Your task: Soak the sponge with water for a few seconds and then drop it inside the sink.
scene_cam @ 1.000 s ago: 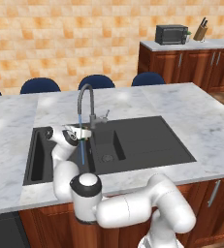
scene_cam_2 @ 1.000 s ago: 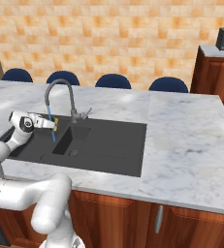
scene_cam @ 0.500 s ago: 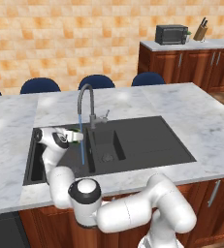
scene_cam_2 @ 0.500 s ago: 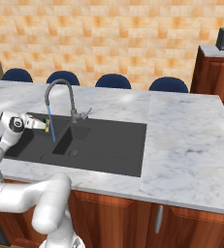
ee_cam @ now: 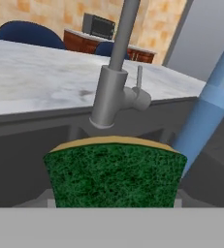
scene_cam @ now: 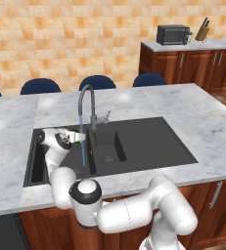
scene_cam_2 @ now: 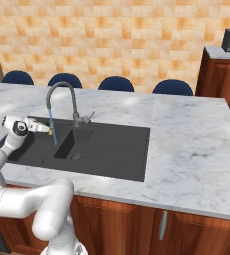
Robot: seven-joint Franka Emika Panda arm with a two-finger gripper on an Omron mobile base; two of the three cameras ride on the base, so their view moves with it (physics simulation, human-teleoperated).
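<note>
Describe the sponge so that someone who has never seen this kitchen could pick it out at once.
Start at the dark sink set in the marble island, then find its grey gooseneck faucet and the thin blue water falling from it. Just left of that stream, the pincer holds the sponge, a small yellow block with a dark green scouring face.

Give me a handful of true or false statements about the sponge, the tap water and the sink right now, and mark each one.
1. The gripper holds the sponge. True.
2. Water runs from the faucet. True.
3. The sponge lies at the bottom of the sink. False: it is held above the basin, beside the stream.
4. The sponge's green side faces the hand camera. True.
5. The faucet is off. False: a blue stream falls from its spout.
</note>
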